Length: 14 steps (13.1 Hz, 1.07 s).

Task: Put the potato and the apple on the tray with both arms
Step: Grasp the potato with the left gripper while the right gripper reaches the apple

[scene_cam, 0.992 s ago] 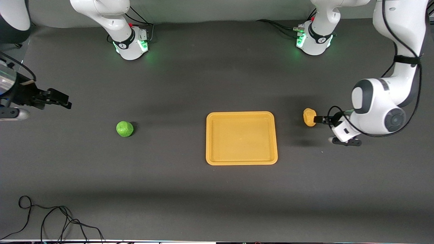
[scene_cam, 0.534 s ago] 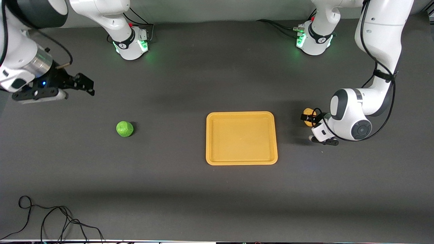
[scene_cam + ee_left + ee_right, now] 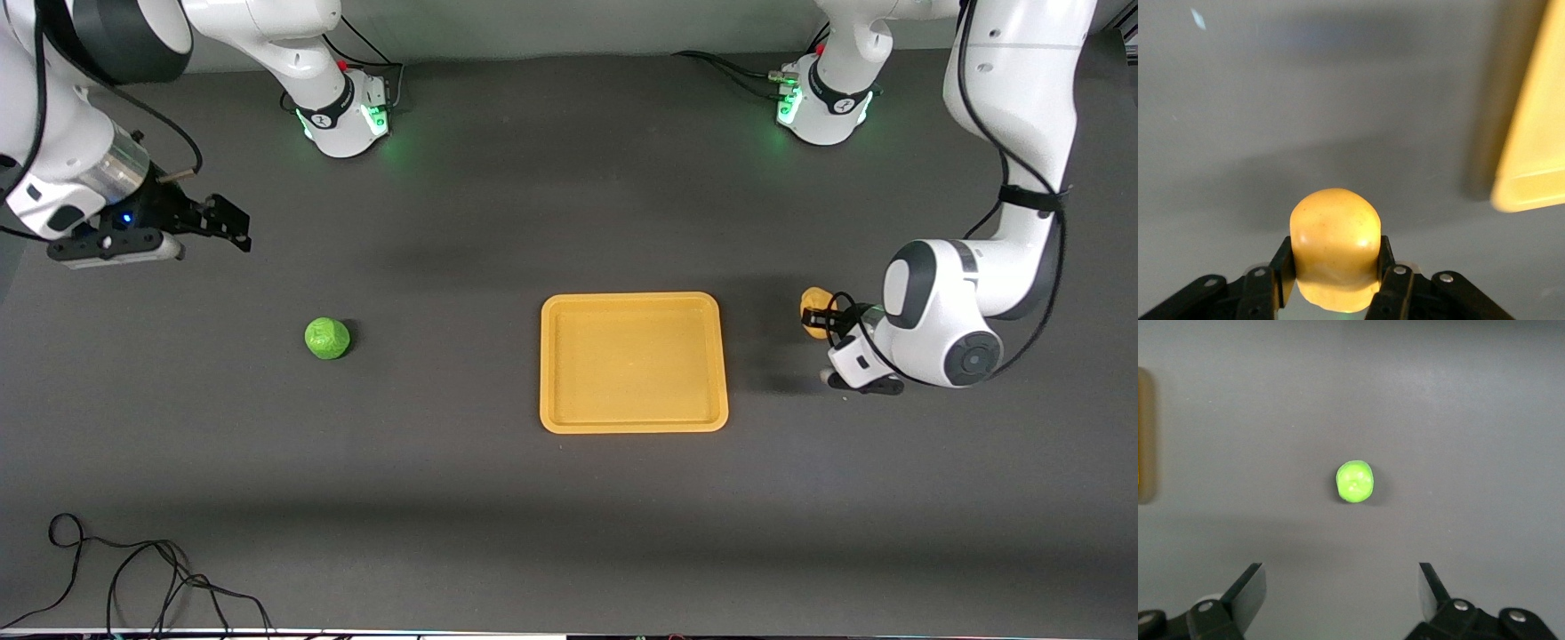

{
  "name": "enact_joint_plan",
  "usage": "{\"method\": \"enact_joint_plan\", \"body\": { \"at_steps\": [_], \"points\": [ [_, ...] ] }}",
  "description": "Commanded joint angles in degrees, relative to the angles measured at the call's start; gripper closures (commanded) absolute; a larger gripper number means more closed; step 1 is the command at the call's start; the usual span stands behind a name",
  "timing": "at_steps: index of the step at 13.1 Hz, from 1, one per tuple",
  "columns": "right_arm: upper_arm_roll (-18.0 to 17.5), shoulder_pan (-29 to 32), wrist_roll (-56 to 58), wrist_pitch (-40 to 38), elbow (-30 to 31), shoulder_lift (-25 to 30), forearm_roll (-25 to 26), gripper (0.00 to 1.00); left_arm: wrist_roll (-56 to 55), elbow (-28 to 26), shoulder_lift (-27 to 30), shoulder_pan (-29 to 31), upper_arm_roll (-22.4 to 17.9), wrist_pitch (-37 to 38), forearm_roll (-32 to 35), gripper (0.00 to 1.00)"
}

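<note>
so the potato (image 3: 1335,247) is pinched between the left gripper (image 3: 820,313) jaws, which are closed snug on its sides, just beside the tray's (image 3: 633,427) short edge at the left arm's end of the surface; can't tell if it's lifted off the surface yet. grip looks low on a rounded lumpy thing with most of it sticking out past the tips, so I'd guess it could squirt out or roll when carried; if it's kept low it might also clip the tray's raised rim and shove the tray instead of landing inside.

the apple (image 3: 327,339) sits alone on the surface toward the right arm's end, well apart from the tray; the right gripper (image 3: 222,224) hangs in the air above that end of the surface, jaws spread wide with nothing in them. the wrist view has the apple centred between the jaws, so alignment seems fine; it's bumpy and round though, so an off-centre close could knock it rolling away.
</note>
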State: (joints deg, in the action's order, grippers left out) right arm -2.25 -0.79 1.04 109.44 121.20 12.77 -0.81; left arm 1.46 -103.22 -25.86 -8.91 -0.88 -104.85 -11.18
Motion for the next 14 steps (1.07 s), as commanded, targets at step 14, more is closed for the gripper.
{"method": "enact_joint_plan", "body": {
  "at_steps": [14],
  "points": [
    [0.76,-0.45,1.16,52.69,19.95,-24.26,0.02,0.00,-21.32,14.01,-14.13,-11.04,6.86,-4.75,1.87,0.99]
  ]
}}
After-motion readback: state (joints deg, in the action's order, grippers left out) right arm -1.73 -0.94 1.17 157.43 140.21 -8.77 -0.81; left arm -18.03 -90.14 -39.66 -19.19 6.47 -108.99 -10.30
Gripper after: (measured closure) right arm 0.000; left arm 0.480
